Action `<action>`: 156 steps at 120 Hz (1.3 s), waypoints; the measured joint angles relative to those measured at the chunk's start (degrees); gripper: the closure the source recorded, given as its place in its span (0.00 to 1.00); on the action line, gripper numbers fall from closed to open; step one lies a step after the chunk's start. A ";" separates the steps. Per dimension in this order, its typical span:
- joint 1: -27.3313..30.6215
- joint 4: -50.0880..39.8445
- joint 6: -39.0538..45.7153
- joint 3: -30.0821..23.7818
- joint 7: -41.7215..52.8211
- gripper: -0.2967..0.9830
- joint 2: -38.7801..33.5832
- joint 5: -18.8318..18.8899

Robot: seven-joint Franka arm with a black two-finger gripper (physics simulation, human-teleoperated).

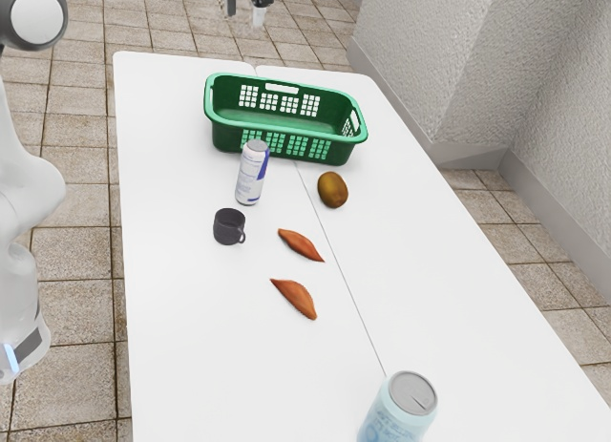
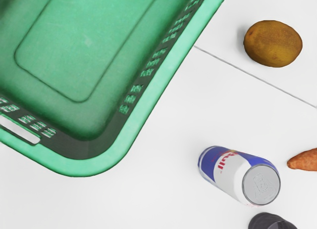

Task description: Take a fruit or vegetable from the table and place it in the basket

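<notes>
Exterior view: Your gripper (image 1: 244, 10) is open, its fingertips apart, beyond the green, lattice-walled basket (image 1: 286, 131). On the smooth white table (image 1: 191, 347), outside the basket, lie an egg-shaped brown kiwi (image 1: 332, 190) and two tapering orange-brown yams (image 1: 302, 245). A cylindrical can (image 1: 251, 173) stands near a dark, round mug (image 1: 229, 226).

Wrist view: You see the basket's rounded corner, the kiwi's mottled skin and the can's metallic end.

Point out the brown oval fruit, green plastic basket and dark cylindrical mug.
Brown oval fruit (image 2: 273, 44): wrist view, middle of its skin.
Green plastic basket (image 2: 165, 78): wrist view, long-side rim.
Dark cylindrical mug (image 1: 227, 230): exterior view, side wall.
</notes>
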 joint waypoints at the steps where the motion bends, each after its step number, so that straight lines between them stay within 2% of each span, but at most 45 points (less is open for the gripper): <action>1: -0.01 -0.02 0.71 0.03 0.11 0.24 0.00 -0.01; 15: -0.08 -0.12 8.17 0.10 1.51 0.24 0.01 -0.08; 33: -0.15 0.76 13.16 -0.16 3.26 0.24 0.43 0.26; 41: -0.21 8.70 13.00 -3.42 5.05 0.25 3.62 1.53; 47: 0.54 10.36 12.93 -6.49 6.28 0.25 7.13 1.54; 57: 3.81 9.36 12.92 -8.07 8.15 0.25 18.78 -3.42; 63: 10.17 8.71 12.92 -11.42 9.35 0.25 25.50 -7.41; 71: 18.29 8.71 12.91 -18.40 10.94 0.25 28.90 -10.76; 78: 20.79 8.84 12.91 -22.08 12.20 0.25 29.83 -12.54; 92: 21.19 9.01 13.37 -25.58 14.23 0.25 32.15 -14.54; 114: 26.16 5.40 15.90 -35.37 15.58 0.25 33.51 -15.69; 156: 31.19 -2.19 12.96 -41.27 17.05 0.25 34.16 -15.95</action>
